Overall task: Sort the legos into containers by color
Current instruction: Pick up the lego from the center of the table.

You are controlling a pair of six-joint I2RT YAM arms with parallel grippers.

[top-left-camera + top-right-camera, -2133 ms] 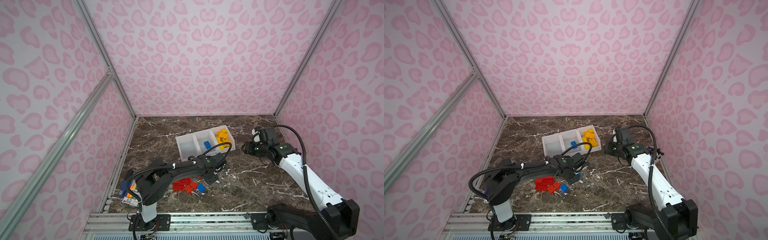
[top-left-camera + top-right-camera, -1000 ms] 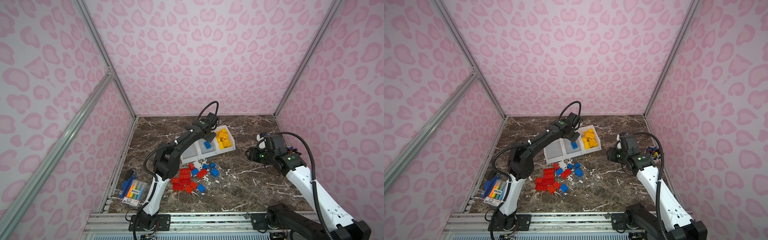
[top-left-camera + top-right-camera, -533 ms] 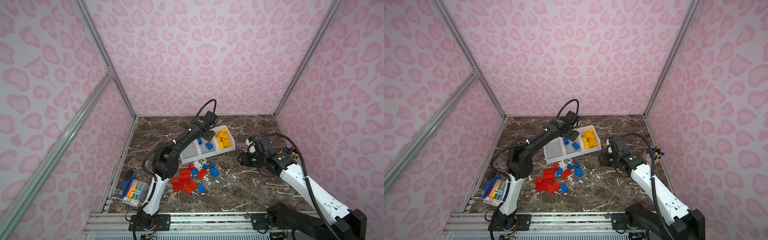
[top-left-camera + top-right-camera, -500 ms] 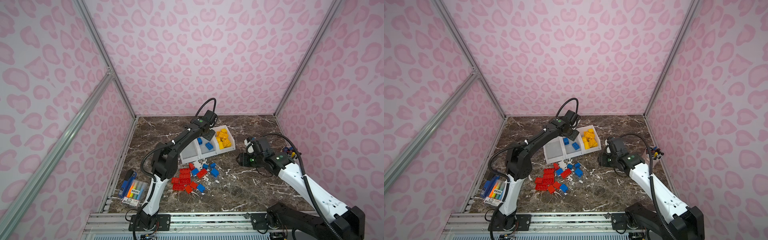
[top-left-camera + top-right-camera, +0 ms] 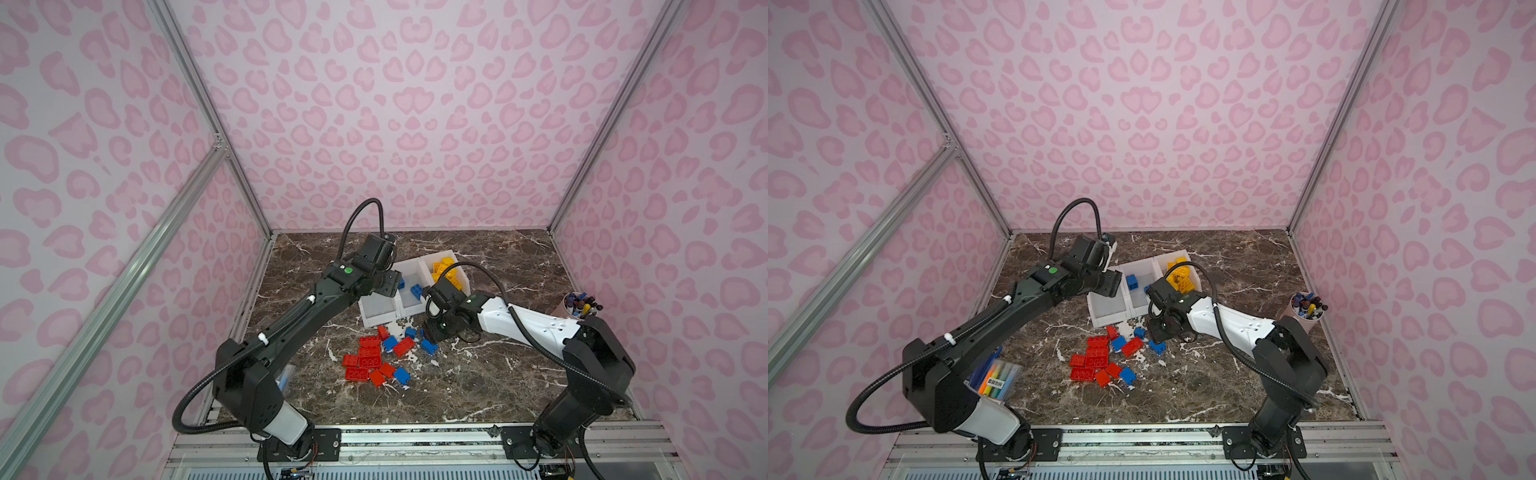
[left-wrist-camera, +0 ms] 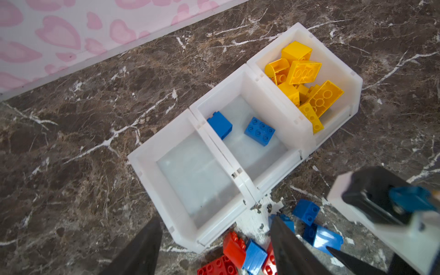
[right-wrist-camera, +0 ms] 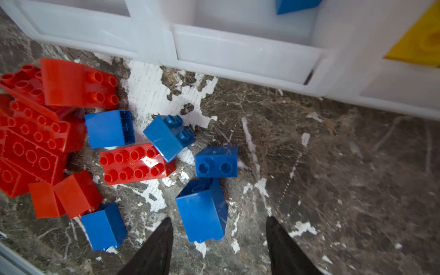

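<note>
Three joined white containers (image 5: 376,309) stand mid-table. One end bin (image 6: 197,176) holds nothing, the middle bin has two blue legos (image 6: 259,131), and the far bin is full of yellow legos (image 6: 302,78). Red and blue legos (image 5: 374,357) lie loose on the marble in front of them. My left gripper (image 6: 214,226) hangs open and empty above the near edge of the bins, also seen in a top view (image 5: 388,284). My right gripper (image 7: 219,221) is low over the pile, open, with a blue brick (image 7: 202,209) lying just ahead of its fingertips.
A pinkish cup of pens (image 5: 575,305) stands by the right wall. A pack of markers (image 5: 994,378) lies at the front left, partly under my left arm. Pink patterned walls close in the table on three sides.
My left gripper has opened over the middle bin, where a second blue brick now lies, and risen. My right arm has swung left and down to the loose bricks, its jaws widening.
</note>
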